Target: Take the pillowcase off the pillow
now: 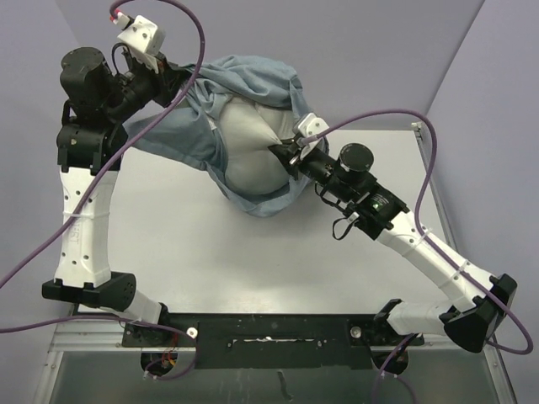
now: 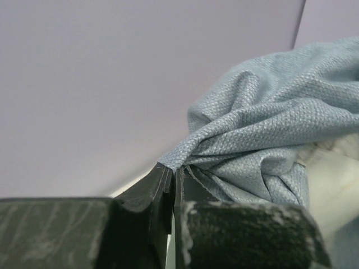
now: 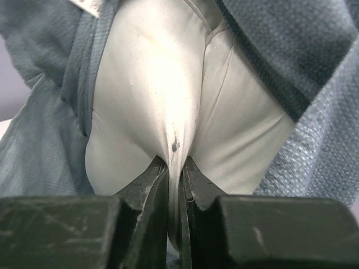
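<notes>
The pillowcase (image 1: 181, 139) shows its plain blue-grey reverse and hangs bunched in the air above the table, partly turned back around the pillow (image 1: 248, 139). The off-white pillow bulges out of its opening. My left gripper (image 1: 178, 77) is shut on a pinch of the pillowcase (image 2: 252, 134) at its far left edge; the cloth fans out from my fingertips (image 2: 171, 171). My right gripper (image 1: 282, 151) is shut on a fold of the pillow (image 3: 168, 101), with blue-grey pillowcase (image 3: 314, 67) on both sides of it. The patchwork side is hidden.
The white table (image 1: 253, 261) runs in front of the cloth. Purple cables (image 1: 396, 118) loop over both arms. Lilac walls (image 1: 337, 42) close the back and sides. A black rail (image 1: 269, 330) with the arm bases runs along the near edge.
</notes>
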`<state>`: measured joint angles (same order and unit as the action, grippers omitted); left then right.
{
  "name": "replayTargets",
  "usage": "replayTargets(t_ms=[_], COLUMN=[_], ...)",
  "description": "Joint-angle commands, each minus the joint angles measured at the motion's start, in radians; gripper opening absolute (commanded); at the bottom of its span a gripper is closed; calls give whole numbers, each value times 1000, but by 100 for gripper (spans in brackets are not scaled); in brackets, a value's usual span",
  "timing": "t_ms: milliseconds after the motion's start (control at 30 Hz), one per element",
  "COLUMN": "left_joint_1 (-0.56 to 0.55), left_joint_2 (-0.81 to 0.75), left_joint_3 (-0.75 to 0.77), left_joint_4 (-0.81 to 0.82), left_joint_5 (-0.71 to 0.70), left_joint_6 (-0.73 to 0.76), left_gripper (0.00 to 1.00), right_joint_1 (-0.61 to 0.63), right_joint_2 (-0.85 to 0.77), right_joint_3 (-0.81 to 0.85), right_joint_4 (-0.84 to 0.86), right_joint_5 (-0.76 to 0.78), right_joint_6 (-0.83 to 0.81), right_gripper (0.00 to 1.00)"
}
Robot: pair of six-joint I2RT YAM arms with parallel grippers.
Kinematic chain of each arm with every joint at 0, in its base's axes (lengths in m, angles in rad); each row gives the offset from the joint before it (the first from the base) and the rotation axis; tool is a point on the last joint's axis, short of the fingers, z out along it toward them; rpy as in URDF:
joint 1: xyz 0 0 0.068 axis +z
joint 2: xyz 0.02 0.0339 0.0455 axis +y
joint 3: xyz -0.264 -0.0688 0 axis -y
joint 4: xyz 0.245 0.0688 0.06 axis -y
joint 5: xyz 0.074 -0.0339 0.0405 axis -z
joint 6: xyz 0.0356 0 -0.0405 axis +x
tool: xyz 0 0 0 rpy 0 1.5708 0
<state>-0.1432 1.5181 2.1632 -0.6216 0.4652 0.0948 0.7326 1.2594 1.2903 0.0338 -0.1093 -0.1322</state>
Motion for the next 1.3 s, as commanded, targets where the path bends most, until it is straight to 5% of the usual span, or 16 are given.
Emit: replayTargets(t_ms=[0, 200, 333, 467, 633, 733, 867, 1000, 1267], left_joint_1=[67, 0, -47, -47, -48, -73, -126, -164, -227], left_joint_2=[26, 91, 62, 160, 318, 371, 344, 315, 291], left_joint_3=[41, 47, -161, -63, 69, 63, -15, -43, -41], left_joint_4=[363, -53, -74, -254, -496, -572, -496, -406, -288], left_joint_5=[-354, -237, -229, -91, 208, 415, 519, 586, 576], left_joint_6=[61, 15, 3, -76, -162, -197, -249, -352, -475], left_gripper=[0, 0, 0, 11, 11, 6, 0, 0, 0], right_joint_1=[-29, -18, -12, -12, -11, -12, -12, 31, 242], right_joint_2=[-106, -137, -172, -209, -198, -169, -141, -116, -33], right_joint_3=[-42, -129, -198, -235, -177, -102, -16, 67, 200], right_joint_4=[-44, -12, -5, -1, -71, -158, -256, -356, -585], right_joint_5=[-4, -60, -60, -49, -78, -131, -172, -205, -53], right_joint_6=[96, 157, 185, 204, 201, 168, 102, -10, -235], right_gripper=[0, 0, 0, 0, 0, 13, 46, 62, 71])
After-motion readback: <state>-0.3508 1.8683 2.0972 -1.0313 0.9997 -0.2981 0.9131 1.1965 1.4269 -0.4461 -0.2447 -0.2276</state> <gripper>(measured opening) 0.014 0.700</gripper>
